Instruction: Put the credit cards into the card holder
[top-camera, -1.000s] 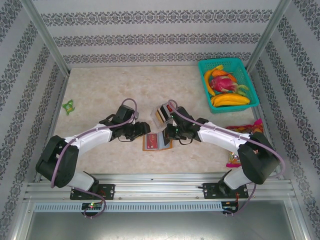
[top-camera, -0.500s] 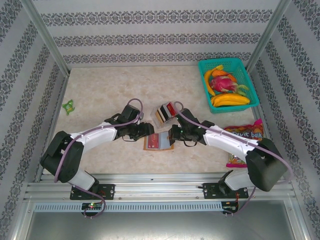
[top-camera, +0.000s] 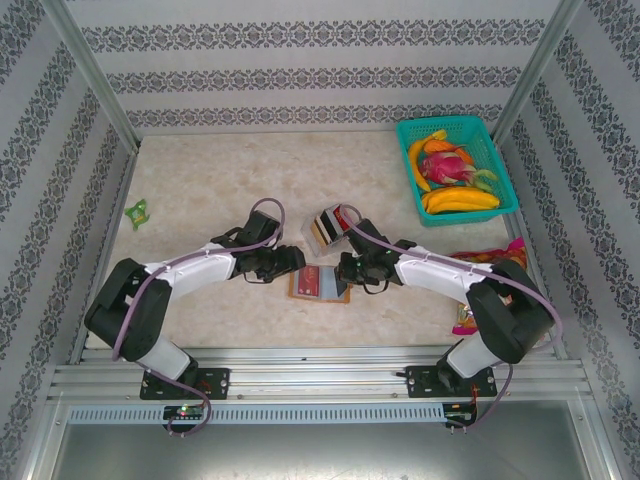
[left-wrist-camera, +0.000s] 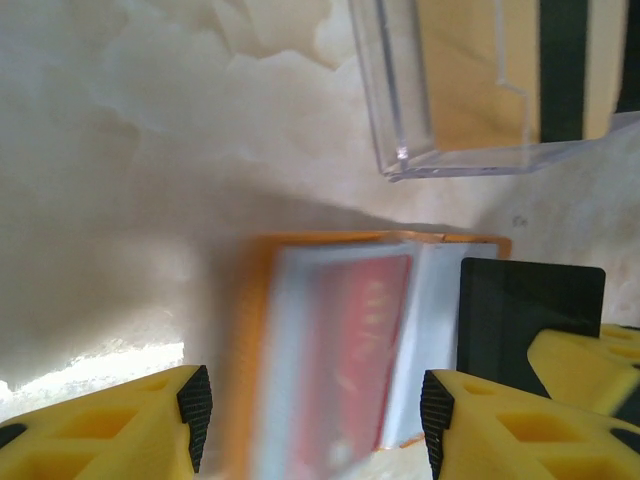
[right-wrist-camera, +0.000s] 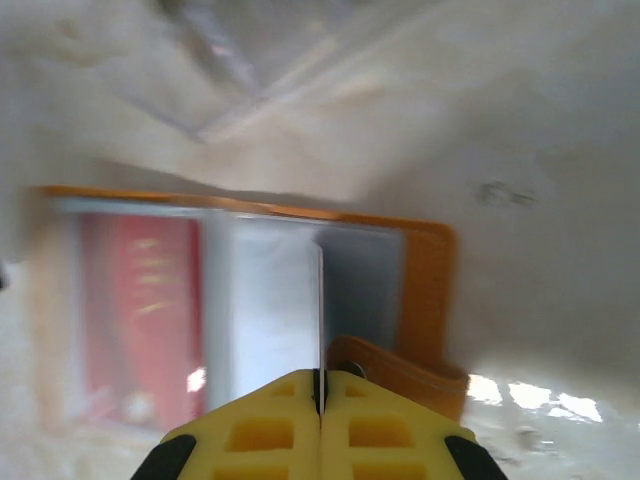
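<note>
The card holder (top-camera: 318, 284) lies open on the table between both grippers, orange with clear sleeves (right-wrist-camera: 265, 300). A red card (left-wrist-camera: 350, 350) sits in its left sleeve (right-wrist-camera: 140, 300). My right gripper (right-wrist-camera: 320, 378) is shut on a black card (left-wrist-camera: 530, 310), seen edge-on in the right wrist view (right-wrist-camera: 320, 300), standing over the holder's right half. My left gripper (left-wrist-camera: 315, 415) hangs open just above the holder's left side (top-camera: 288, 262), nothing between its fingers. More credit cards, tan and dark-striped, stand in a clear plastic box (left-wrist-camera: 480, 90) just behind the holder.
The clear box (top-camera: 322, 228) stands close behind both grippers. A teal basket of fruit (top-camera: 458, 170) is at the back right. Snack packets (top-camera: 490, 262) lie by the right arm. A small green item (top-camera: 137, 211) lies far left.
The right gripper has come down and slightly right with the black card onto the card holder. The left gripper has edged right to the holder's left side, its jaws still open.
</note>
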